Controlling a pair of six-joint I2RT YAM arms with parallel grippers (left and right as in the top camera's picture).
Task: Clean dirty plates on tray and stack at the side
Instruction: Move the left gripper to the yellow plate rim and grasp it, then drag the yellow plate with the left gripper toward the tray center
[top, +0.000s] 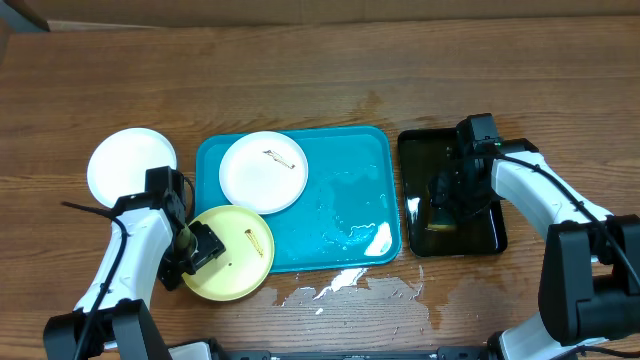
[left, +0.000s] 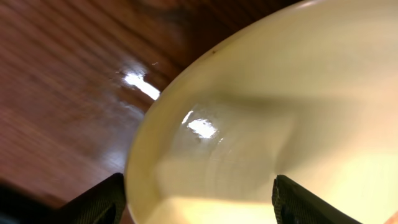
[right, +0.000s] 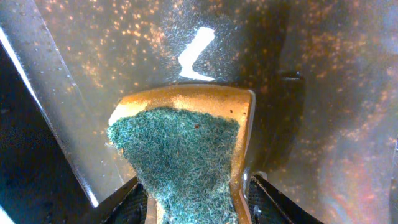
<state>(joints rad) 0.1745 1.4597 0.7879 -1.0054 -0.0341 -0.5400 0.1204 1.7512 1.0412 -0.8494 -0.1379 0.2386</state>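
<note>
At the far left a clean white plate (top: 131, 165) lies flat on the bare tabletop (top: 400, 90), just left of the turquoise tray (top: 350, 195) and off it. Below it the left tool (top: 196, 246) sits over the left edge of the pale yellow plate (top: 240, 265). In the wrist view its two dark fingers (left: 99, 202) stand spread, with the plate's face (left: 280, 106) and rim showing between them; I cannot tell if they touch it. That yellow plate lies across the tray's near-left corner, part on the rim and part over the tabletop, and has a small dark smear near its middle. A second white plate (top: 263, 171), also smeared, lies inside the tray at its far-left corner. The rest of the tray floor is wet, and spilled water (top: 345, 285) glints on the tabletop just in front. To the right stands a black tray (top: 490, 235), where the right tool (top: 443, 200) pinches a sponge (right: 180, 149), green scouring face up, between its fingers (right: 261, 199) over the wet black floor.
</note>
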